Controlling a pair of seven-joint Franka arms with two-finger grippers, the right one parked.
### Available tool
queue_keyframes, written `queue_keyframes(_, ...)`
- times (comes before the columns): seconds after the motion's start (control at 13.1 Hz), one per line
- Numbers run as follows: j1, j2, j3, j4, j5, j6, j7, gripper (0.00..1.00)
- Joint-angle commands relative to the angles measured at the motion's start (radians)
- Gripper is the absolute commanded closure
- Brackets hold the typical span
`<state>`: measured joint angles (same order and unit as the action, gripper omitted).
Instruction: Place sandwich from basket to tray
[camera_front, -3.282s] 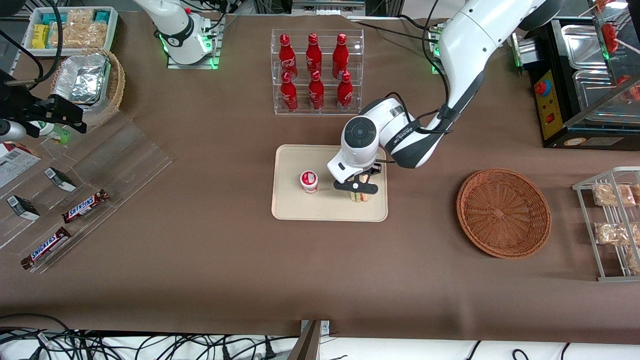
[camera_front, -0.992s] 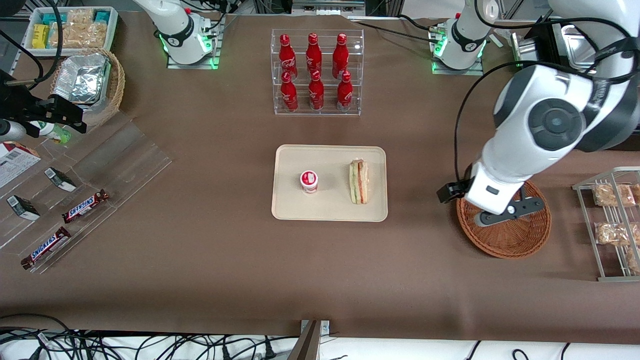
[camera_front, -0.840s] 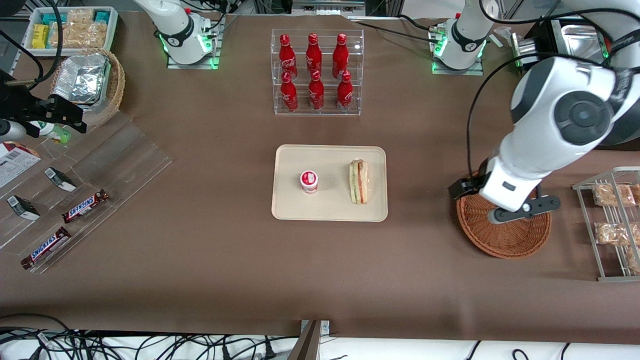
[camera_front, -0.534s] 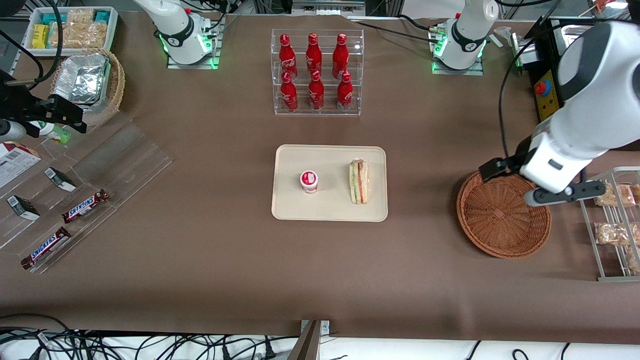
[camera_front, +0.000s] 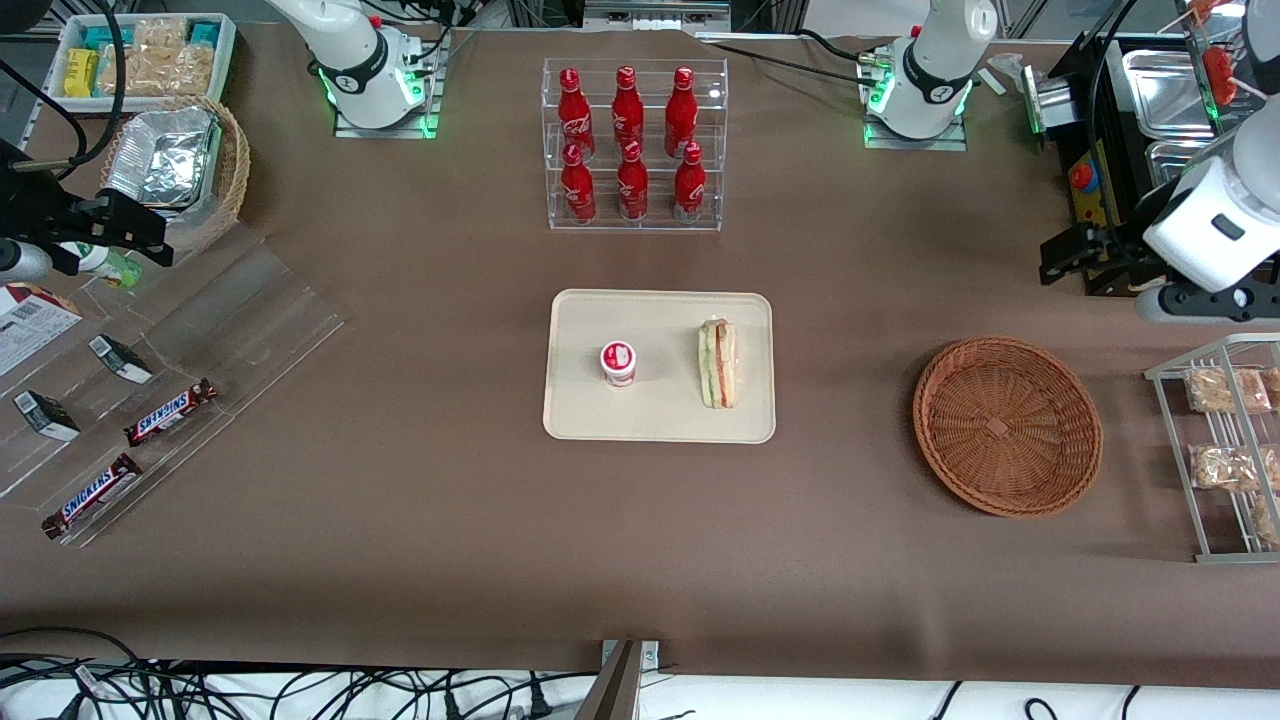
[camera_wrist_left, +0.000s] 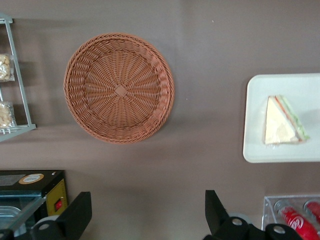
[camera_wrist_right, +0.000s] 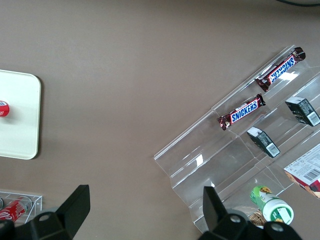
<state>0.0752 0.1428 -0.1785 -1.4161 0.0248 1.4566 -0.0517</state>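
Note:
The sandwich (camera_front: 717, 363) lies on the cream tray (camera_front: 660, 415), near the tray's edge that faces the basket; the left wrist view shows the sandwich (camera_wrist_left: 284, 121) as a white triangle on the tray (camera_wrist_left: 260, 145). The reddish-brown wicker basket (camera_front: 1007, 425) is empty, its woven floor bare (camera_wrist_left: 119, 88). My gripper (camera_front: 1205, 303) hangs high at the working arm's end of the table, farther from the front camera than the basket. It is open (camera_wrist_left: 148, 215), with nothing between its fingers.
A small red-and-white cup (camera_front: 618, 362) stands on the tray beside the sandwich. A clear rack of red bottles (camera_front: 630, 145) stands farther back. A wire rack of snack packets (camera_front: 1225, 440) and a black appliance (camera_front: 1105, 215) flank the basket.
The gripper let go of the sandwich on the tray, swept over the basket, then rose toward the working arm's end. The sandwich has stayed put on the tray.

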Motion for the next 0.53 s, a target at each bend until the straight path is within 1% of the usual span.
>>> queue_keyframes(0.0, -0.014, -0.049, 0.020, -0.060, -0.032, -0.001, 0.082, 0.00)
queue_keyframes(0.46, -0.014, -0.045, 0.020, -0.058, -0.032, 0.005, 0.084, 0.00)
